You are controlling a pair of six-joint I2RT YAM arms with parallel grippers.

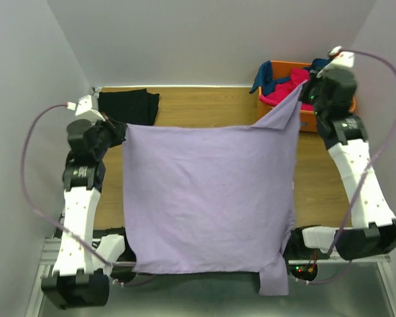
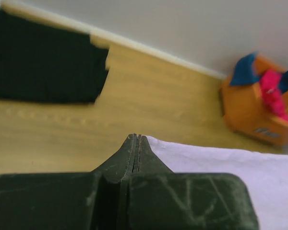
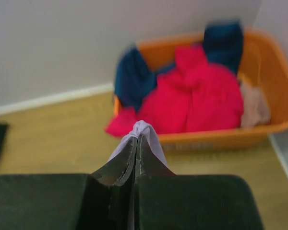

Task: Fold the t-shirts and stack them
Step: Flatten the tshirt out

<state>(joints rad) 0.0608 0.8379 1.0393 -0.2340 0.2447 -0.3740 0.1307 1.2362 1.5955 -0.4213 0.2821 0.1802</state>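
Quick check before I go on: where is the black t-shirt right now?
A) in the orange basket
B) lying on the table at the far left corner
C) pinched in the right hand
B: the black t-shirt lies flat on the table at its far left corner. The orange basket shows no black cloth, and the right hand pinches the lavender t-shirt.

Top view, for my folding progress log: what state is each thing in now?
lavender shirt, unfolded, spread, far corners pinched.
black shirt, folded, flat on the table.
orange basket, upright, holding shirts.
pink shirt, crumpled in it.
teal shirt, crumpled in it.
left hand, shut on lavender shirt.
right hand, shut on lavender shirt.
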